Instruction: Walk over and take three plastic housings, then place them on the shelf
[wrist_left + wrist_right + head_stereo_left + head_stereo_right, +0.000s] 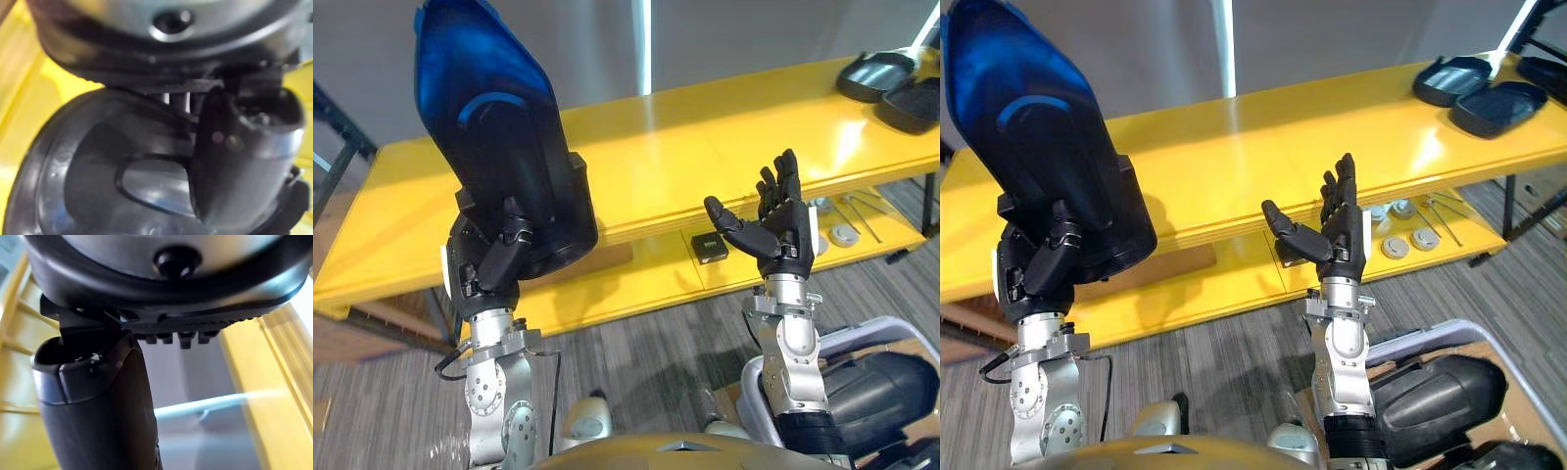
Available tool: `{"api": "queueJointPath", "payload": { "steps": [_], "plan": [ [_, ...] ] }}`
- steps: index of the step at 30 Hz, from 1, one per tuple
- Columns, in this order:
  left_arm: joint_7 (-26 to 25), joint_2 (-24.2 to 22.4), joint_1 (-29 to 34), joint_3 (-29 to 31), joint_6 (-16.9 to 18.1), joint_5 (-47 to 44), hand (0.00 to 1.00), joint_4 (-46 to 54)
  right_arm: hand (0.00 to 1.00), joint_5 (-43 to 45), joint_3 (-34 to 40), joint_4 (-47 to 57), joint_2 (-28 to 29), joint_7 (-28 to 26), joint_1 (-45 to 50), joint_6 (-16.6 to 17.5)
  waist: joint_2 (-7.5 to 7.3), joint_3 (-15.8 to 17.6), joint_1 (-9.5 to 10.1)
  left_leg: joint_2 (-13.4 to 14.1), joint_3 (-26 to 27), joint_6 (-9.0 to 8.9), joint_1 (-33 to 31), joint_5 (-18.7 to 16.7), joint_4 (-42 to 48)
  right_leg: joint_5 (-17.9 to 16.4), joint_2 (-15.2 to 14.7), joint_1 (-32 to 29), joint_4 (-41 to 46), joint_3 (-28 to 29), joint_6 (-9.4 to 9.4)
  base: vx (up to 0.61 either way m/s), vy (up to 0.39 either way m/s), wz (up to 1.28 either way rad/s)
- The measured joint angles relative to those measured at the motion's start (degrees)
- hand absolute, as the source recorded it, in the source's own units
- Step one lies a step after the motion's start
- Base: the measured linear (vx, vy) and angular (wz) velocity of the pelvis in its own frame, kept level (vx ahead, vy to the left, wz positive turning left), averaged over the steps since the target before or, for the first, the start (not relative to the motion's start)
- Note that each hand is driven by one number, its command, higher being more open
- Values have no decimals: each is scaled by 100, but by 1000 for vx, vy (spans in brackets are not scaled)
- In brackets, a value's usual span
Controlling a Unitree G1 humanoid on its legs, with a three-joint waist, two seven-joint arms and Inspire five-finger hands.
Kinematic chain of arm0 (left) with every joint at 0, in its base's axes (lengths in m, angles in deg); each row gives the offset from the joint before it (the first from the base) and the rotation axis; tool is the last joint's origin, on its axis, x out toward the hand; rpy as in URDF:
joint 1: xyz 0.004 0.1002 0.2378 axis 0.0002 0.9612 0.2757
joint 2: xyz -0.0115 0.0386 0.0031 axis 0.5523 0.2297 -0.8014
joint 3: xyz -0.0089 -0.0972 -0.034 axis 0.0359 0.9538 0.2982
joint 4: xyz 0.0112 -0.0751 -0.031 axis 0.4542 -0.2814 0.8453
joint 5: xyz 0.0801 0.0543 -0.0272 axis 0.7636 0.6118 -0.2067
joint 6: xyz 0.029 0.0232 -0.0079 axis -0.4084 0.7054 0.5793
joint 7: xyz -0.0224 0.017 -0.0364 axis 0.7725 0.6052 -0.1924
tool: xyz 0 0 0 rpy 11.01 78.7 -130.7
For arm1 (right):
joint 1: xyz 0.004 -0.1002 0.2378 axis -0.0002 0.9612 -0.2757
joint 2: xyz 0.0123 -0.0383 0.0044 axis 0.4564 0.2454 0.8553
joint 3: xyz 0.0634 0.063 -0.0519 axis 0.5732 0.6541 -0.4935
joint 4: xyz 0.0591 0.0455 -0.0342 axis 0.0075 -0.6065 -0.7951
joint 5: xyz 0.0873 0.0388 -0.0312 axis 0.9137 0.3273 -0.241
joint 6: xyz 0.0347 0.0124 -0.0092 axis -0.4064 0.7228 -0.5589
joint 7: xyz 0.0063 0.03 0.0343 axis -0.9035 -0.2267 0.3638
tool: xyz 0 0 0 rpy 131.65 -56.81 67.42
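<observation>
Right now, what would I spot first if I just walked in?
The big shiny black housing stands out, held upright by the left hand, whose fingers curl round its lower end. Behind it runs a bright yellow shelf, and the right hand is raised open and empty.

The two head cameras are sitting side by side, looking down and forward over the yellow shelf (705,147) and the grey carpet (636,352) beneath it. Both are taking in the same stretch: the shelf's top and lower boards, with the left hand (489,259) and right hand (773,230) rising in front. The right eye is seeing it all shifted slightly leftward. The left wrist camera is peering from very close past its thumb (244,147) into a dark housing (88,166). The right wrist camera is looking along its own thumb (98,406) toward yellow boards and a grey wall (195,377).
</observation>
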Motion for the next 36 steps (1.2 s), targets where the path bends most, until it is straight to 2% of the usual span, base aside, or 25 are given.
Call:
{"api": "queueJointPath", "payload": {
  "steps": [1,3,4,6,11,12,16,19,21,24,29,33,36],
  "plan": [
    [29,64,-47,-10,0,-4,0,29,100,-43,-98,151,5,38,150,1,-124,-44,-55,-152,177,92,8,-18,-75,78,-183,-80,-47,103,78,29,190,-43],
    [67,163,-142,-10,-8,-7,0,35,100,-55,-227,416,64,7,408,1,-262,-116,-114,-324,460,265,23,19,-163,205,-393,-188,-103,254,196,97,226,-52],
    [69,174,-165,0,-19,-29,0,89,100,-62,-294,456,144,-51,479,-1,-285,-126,-131,-353,654,307,84,7,-164,317,-436,-264,-102,298,285,112,201,-65],
    [69,166,-222,-2,-62,-96,0,286,100,-67,-407,456,223,-141,521,-9,-284,-125,-205,-344,856,322,178,-42,-182,427,-436,-310,-155,296,335,55,60,-62],
    [-109,222,-977,-96,-308,-187,0,530,100,-65,-472,456,170,-404,551,-139,-249,-143,-455,-256,1064,269,249,-82,-274,519,-313,-372,-309,389,303,10,-23,-28],
    [-277,271,-1190,-106,-398,-208,0,527,100,-63,-494,456,138,-495,551,-227,-245,-142,-545,-221,1094,262,241,-79,-279,530,-268,-414,-310,429,287,-24,-50,-26],
    [-913,396,-1929,-147,-675,-323,0,182,100,-54,-624,456,-97,-707,550,-501,-215,-146,-708,-150,1198,233,192,-56,-299,609,-178,-538,-373,533,226,-24,-35,-17],
    [-1454,414,-2444,-153,-823,-651,0,-371,100,-48,-824,456,-296,-871,520,-633,-198,-140,-760,-148,1323,237,149,-49,-323,669,-166,-688,-397,675,232,-47,-7,-19],
    [-1835,448,-2821,-40,-938,-1081,0,-971,100,-48,-950,457,-360,-974,475,-774,-190,-135,-861,-152,1354,244,30,-45,-283,703,-166,-820,-393,727,229,-36,-4,-9],
    [-2178,565,-3162,144,-1008,-1457,0,-1592,100,-16,-1056,457,-480,-1073,347,-902,-162,-44,-932,-160,1404,250,-21,-44,-255,725,-165,-912,-366,824,236,-27,-2,-10],
    [-2589,672,-3510,490,-1030,-1691,0,-1827,100,218,-1055,456,-551,-1275,103,-1064,-84,182,-1000,-168,1479,261,-76,-43,-229,723,-164,-1095,-274,940,236,-43,0,-10],
    [-2835,853,-3821,565,-1377,-1806,0,-1827,100,232,-1249,457,-555,-1447,103,-1185,24,357,-1025,-168,1414,269,-92,-47,-187,729,-159,-1094,-250,977,245,-11,-8,-4],
    [-2892,855,-3873,561,-1644,-1804,0,-1848,100,227,-1578,457,-549,-1476,102,-1221,23,369,-1049,-165,1405,269,-93,-47,-187,729,-153,-1095,-250,979,245,-10,-3,0]
  ]
}}
